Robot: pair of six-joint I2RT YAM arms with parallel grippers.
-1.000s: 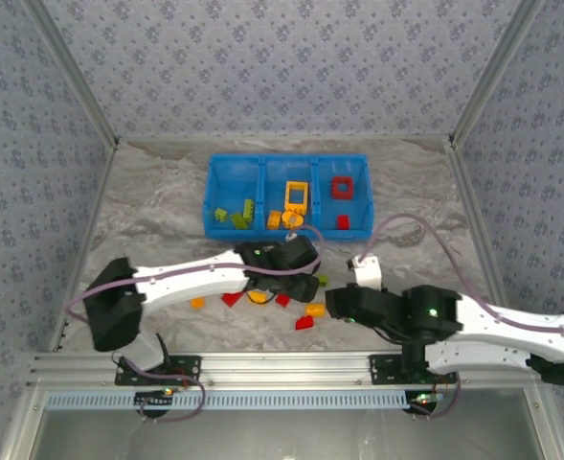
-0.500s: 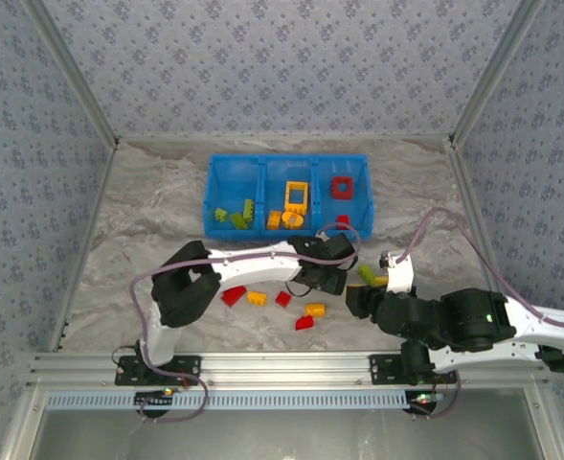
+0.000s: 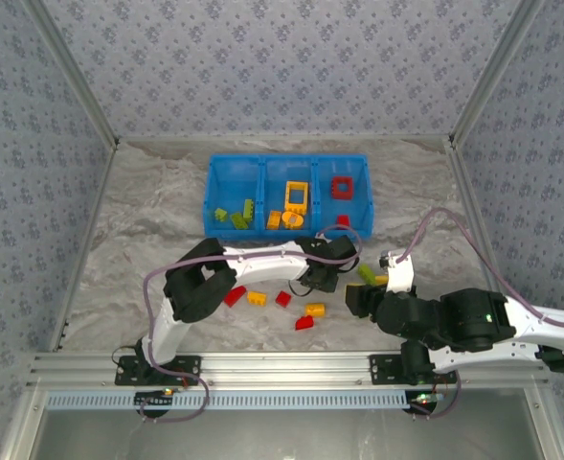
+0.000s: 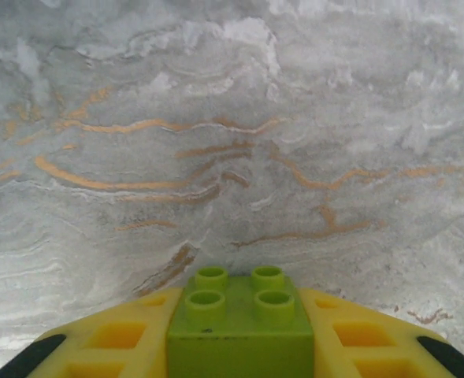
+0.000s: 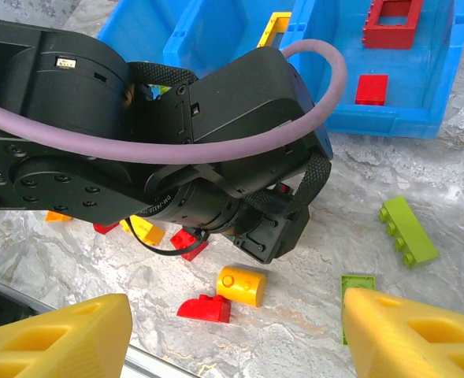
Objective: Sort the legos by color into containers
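Looks maybe halfway, with sorted legos (image 3: 297, 196) in the blue bin (image 3: 287, 158), loose bricks (image 3: 282, 298) scattered on the bench (image 3: 147, 220), left fingers (image 4: 105, 346) pinching a lime brick (image 4: 239, 335) over bare bench, right fingers (image 5: 58, 335) spread empty.

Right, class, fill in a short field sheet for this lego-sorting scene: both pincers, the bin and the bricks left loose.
left pincer: shut on a lime green brick
right pincer: open, holding nothing
blue bin: green legos left, yellow-orange legos middle, red legos right
loose on table: red brick, yellow brick, long green brick, among others
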